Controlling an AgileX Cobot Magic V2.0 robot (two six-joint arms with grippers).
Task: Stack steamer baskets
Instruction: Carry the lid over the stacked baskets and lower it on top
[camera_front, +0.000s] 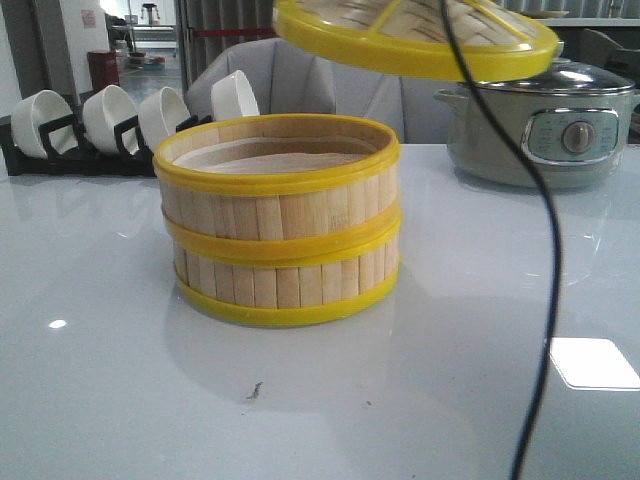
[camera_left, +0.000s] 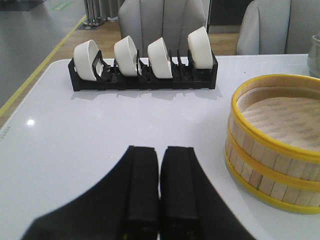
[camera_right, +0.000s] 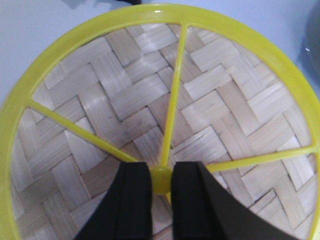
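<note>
Table (camera_front: 100, 400): glossy white.
Steamer baskets (camera_front: 280, 225): two, stacked, table centre; pale liner in top one.
Electric pot (camera_front: 545, 135): 2 o'clock of stack, well apart.
Lid (camera_front: 415, 35): woven, yellow rim, airborne at 1 o'clock above stack; right gripper (camera_right: 161, 182) clamped on its knob.
Bowl rack (camera_left: 142, 75): black, four white bowls, 10 o'clock.
Left gripper (camera_left: 160, 185): fingers together, holding nothing, above table beside the stack.

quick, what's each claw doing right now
left claw: closed, holding nothing.
right claw: closed on the knob of the woven lid.

No readable text anywhere — the electric pot's (camera_front: 545, 125) control panel markings are too small
</note>
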